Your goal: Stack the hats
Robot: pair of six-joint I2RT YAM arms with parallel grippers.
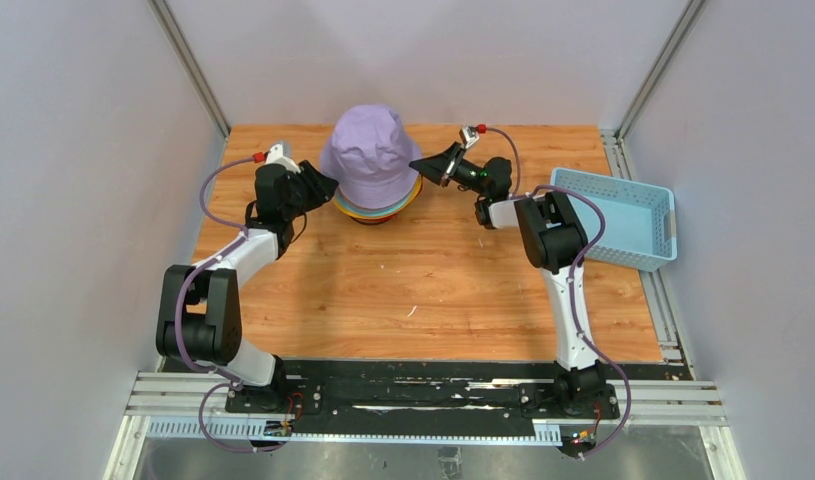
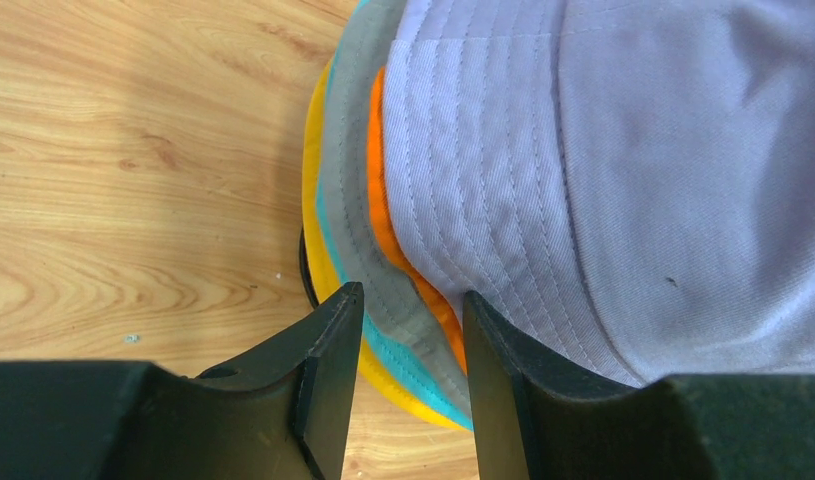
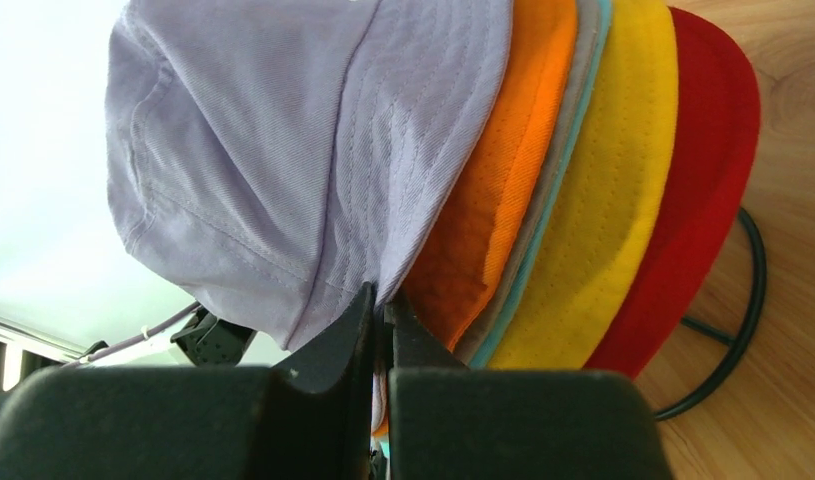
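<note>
Right gripper (image 3: 380, 322) closed, pinching the lavender hat (image 3: 283, 150) brim at the stack's 3 o'clock. Left gripper (image 2: 408, 340) at 9 o'clock, jaws part-way apart, with brim edges of the orange hat (image 2: 383, 200), grey hat (image 2: 353, 180), teal hat (image 2: 415, 375) and yellow hat (image 3: 593, 220) between them; can't tell if clamped. Lavender on top, then orange, grey, teal, yellow, red hat (image 3: 698, 200) lowest, all on the black wire stand (image 3: 760, 285) at the table (image 1: 433, 290) 12 o'clock. Light blue basket (image 1: 623, 215) at the table's 3 o'clock edge, well apart from the stack
</note>
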